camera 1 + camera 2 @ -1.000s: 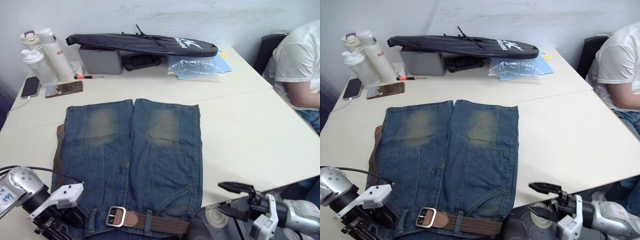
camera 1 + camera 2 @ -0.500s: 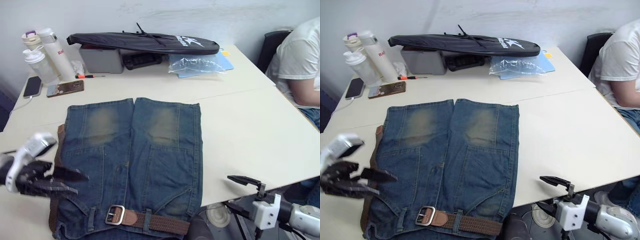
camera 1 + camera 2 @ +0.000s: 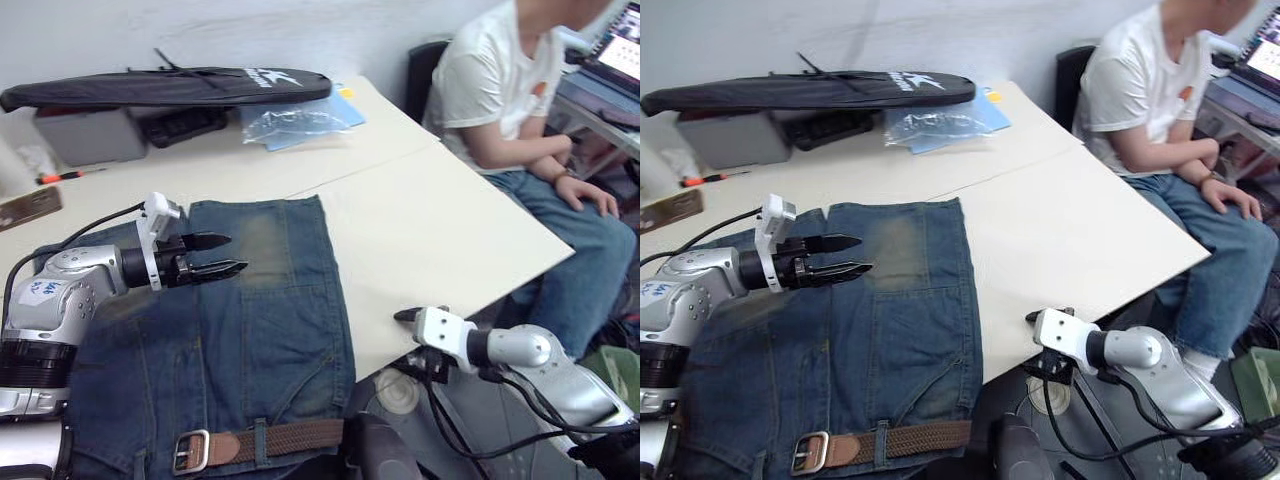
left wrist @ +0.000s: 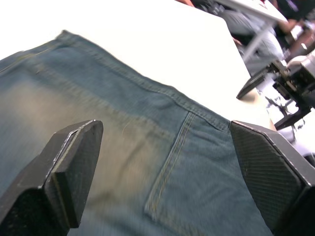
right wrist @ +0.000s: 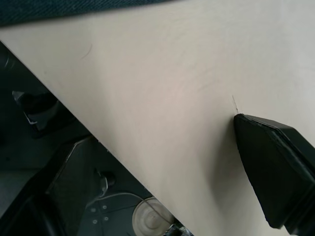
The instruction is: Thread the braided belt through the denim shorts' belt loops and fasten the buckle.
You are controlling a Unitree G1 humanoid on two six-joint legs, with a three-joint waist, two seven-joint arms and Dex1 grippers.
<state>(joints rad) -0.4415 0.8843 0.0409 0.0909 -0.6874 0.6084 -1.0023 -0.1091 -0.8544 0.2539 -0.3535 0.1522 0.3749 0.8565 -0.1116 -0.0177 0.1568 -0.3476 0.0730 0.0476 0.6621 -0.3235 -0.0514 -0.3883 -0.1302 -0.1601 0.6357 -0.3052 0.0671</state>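
Looking down over the table (image 3: 430,230), we find the denim shorts (image 3: 230,330) spread flat on its cream top, waistband toward the near edge and the two legs pointing away, each with a yellowish worn patch. The braided belt (image 3: 290,438) lies along the waistband, passing under one of the belt loops (image 3: 258,438) near the middle, and the buckle (image 3: 190,452) sits at its end toward our left side, beside a reddish-brown leather section. Our left gripper (image 3: 222,255) hangs over the upper part of the shorts' legs, well away from the belt, its two black fingers (image 4: 69,172) spread wide with nothing between them; in the left wrist view the faded denim and a line of seam stitching lie between them. Our right gripper (image 3: 408,315) sits at the near edge of the table, off to the right of the shorts and apart from them; in its wrist view one finger (image 5: 275,167) rests close against the bare tabletop, and the other shows far across from it, so we read it as standing open and empty. At the far side lie a long black bag (image 3: 160,88), a grey box (image 3: 90,135) and a clear plastic bag (image 3: 295,120). A person (image 3: 520,130) in a white shirt sits at the right.
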